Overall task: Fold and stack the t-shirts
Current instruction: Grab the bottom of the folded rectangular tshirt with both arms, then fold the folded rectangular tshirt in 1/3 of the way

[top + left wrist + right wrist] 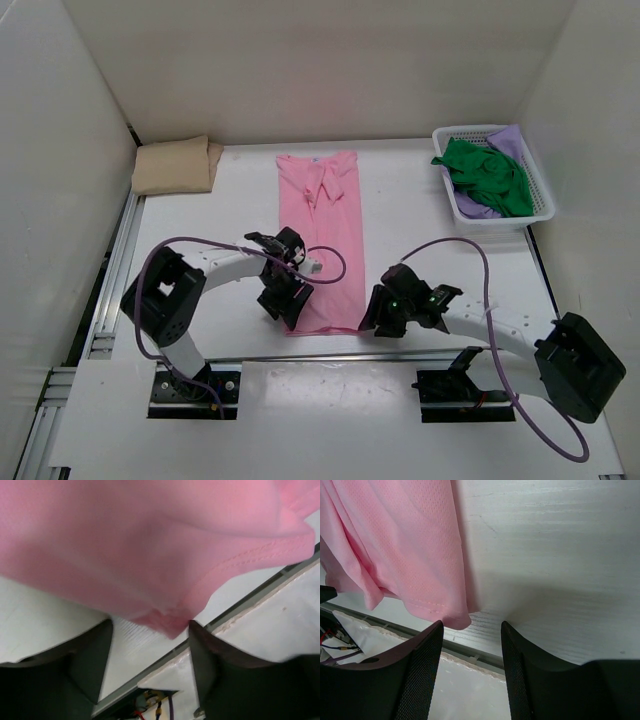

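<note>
A: Where is the pink shirt (320, 225)?

B: Flat on the white table (420, 220), folded into a long narrow strip, collar at the far end and hem at the near edge.

A: And the left claw (150, 625)?

B: At the near left corner of the hem. Its jaws stand apart, and in the left wrist view the corner of the cloth hangs right at the gap between the tips, just touching the right-hand one. It is not pinched.

A: The right claw (472, 625)?

B: Low over the table at the near right corner, jaws apart with bare table between them. The hem corner lies just ahead of its left-hand tip, beside the gap rather than in it.

A: The other shirts?

B: The tan shirt (175, 165) sits folded in the far left corner. The green shirt (490, 170) is bunched on top of the purple shirt (515, 140) in the basket (452, 200) at the far right
</note>
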